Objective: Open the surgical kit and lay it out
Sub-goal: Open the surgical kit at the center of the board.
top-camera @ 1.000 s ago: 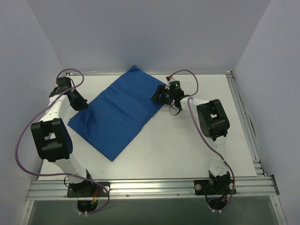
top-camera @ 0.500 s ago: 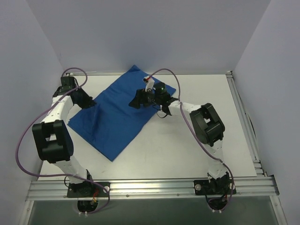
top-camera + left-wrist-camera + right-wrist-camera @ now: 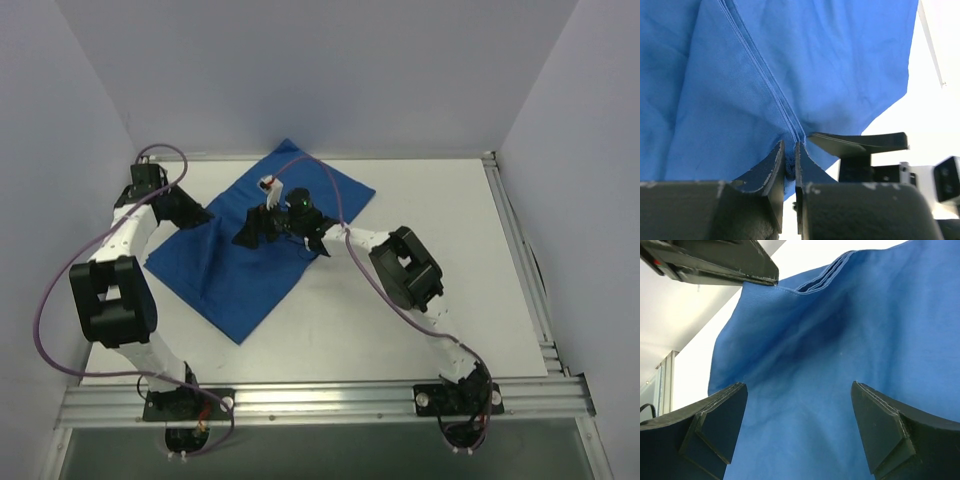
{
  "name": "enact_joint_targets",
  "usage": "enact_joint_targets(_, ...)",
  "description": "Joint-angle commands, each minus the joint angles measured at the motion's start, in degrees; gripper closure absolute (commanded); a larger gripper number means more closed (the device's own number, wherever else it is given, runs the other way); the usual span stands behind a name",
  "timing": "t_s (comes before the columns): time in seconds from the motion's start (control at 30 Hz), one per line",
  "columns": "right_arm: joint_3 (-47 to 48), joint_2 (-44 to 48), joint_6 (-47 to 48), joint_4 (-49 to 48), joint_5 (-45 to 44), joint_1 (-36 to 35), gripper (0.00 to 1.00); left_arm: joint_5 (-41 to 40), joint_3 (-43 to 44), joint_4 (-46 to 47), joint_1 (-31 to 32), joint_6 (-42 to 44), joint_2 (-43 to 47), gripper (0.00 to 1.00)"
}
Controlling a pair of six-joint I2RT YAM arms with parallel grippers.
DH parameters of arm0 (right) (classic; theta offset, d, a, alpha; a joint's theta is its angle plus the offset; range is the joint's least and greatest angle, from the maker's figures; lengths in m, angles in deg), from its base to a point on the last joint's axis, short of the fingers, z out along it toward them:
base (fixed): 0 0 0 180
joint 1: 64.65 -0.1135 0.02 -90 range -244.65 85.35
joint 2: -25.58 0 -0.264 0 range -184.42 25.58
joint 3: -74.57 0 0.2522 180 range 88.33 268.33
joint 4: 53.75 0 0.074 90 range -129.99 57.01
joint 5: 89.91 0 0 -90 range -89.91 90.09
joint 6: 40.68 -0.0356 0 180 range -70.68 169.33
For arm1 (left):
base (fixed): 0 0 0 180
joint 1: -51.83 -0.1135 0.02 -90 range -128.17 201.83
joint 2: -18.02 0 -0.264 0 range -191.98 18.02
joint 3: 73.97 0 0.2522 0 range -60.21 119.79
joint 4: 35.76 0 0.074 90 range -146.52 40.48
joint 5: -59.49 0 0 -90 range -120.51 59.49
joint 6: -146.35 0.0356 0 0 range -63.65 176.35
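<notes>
The royal-blue cloth wrap (image 3: 250,275) lies folded and slantwise on the white table. My left gripper (image 3: 200,215) is shut on a folded edge of the cloth at its left side, and the pinched layers show between its fingers in the left wrist view (image 3: 789,146). My right gripper (image 3: 245,235) is open and empty, hovering just over the middle of the cloth (image 3: 840,340), its fingers (image 3: 880,425) wide apart. The left gripper's finger (image 3: 715,260) shows holding the lifted cloth edge.
Grey walls close in the table on the left, back and right. An aluminium rail (image 3: 320,400) runs along the near edge with both arm bases on it. Bare white table (image 3: 450,260) lies right of the cloth.
My right arm has swung left from the cloth's right edge to over its middle. My left gripper has shifted slightly right, still holding the left edge.
</notes>
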Motion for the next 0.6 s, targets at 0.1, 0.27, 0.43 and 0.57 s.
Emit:
enact_joint_targets(0.1, 4.8, -1.4, -0.4, -4.9, -2.6, -3.0, 0.09, 2.5, 0.4, 3.1, 1.1, -1.1, 1.9, 0.98)
enact_joint_targets(0.27, 7.9, -3.5, -1.3, -4.6, -1.8, -4.5, 0.09, 2.3, 0.3, 3.2, 1.5, -1.4, 1.6, 0.98)
enact_joint_targets(0.43, 11.3, -5.6, -2.9, -4.4, -1.4, -5.8, 0.11, 2.1, 0.2, 2.9, 1.7, -1.4, 1.6, 0.98)
enact_joint_targets(0.57, 14.5, -7.1, -3.7, -2.0, -2.1, -6.1, 0.13, 2.0, 0.7, 1.7, 1.8, -0.7, 1.6, 0.98)
